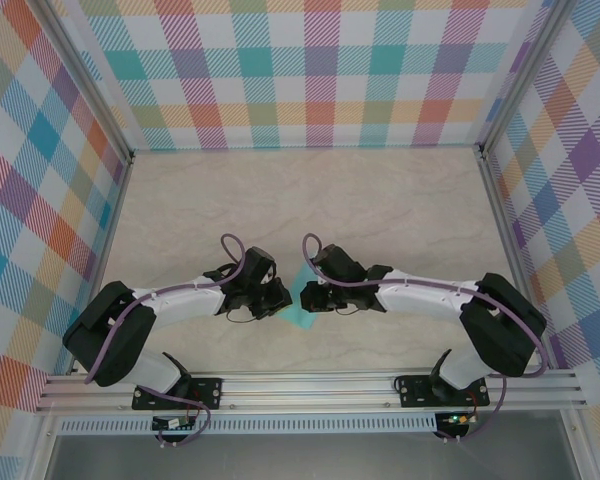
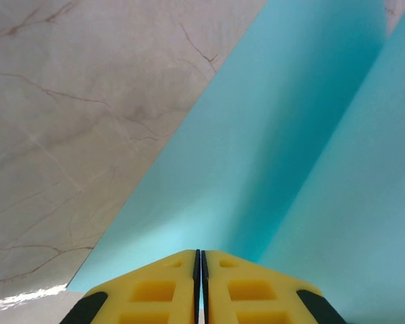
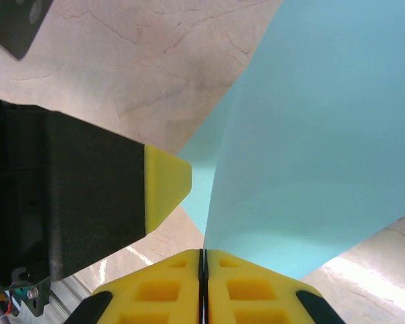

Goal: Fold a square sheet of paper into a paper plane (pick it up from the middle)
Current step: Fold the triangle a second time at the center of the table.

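Left tool (image 2: 200,254), right tool (image 3: 203,252) clamped on paper sheet (image 2: 290,135) over marble table (image 1: 380,210); plaid walls (image 1: 320,70) around.

Right end effector (image 3: 202,255): yellow fingers (image 3: 256,290) pressed flat together at bottom centre, lower edge of the square sheet of paper (image 3: 317,135) pinched in the seam. Sheet rises up and to the right, lifted off the desk (image 3: 155,61), slightly curved. Left end effector (image 3: 167,183) comes in from the left, black body with a yellow tip just beside the sheet's near edge; can't tell if it's touching. Metal rail (image 3: 67,293) at bottom left.
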